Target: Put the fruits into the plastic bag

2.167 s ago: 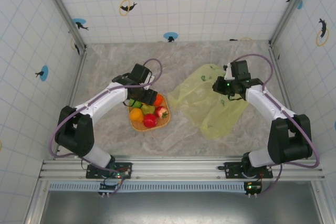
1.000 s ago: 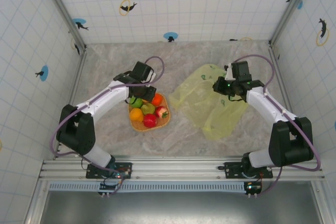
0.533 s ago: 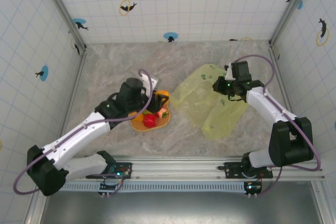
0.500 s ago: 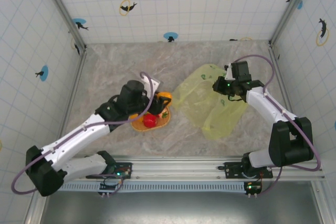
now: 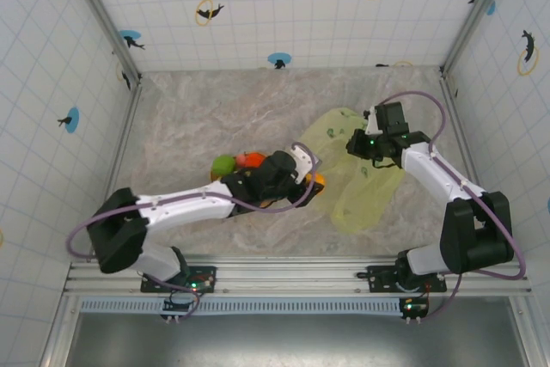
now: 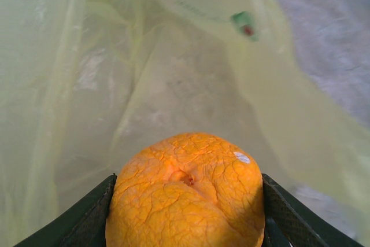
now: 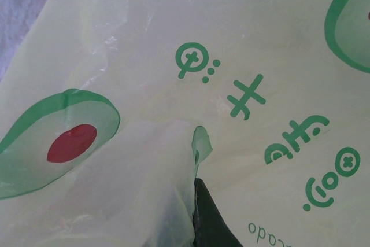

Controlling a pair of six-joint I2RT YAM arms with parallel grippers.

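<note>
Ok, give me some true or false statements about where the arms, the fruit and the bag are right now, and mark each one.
1. The left gripper is holding an orange fruit. True.
2. The right gripper hangs open, away from the plastic bag. False: it is shut on the bag's edge.
3. The bag is printed with strawberries. False: it carries avocado pictures.
4. Every fruit is already inside the bag. False: a green fruit and an orange-red fruit lie outside it, to its left.
5. In the left wrist view, the bag's plastic lies straight ahead of the held orange fruit. True.
</note>
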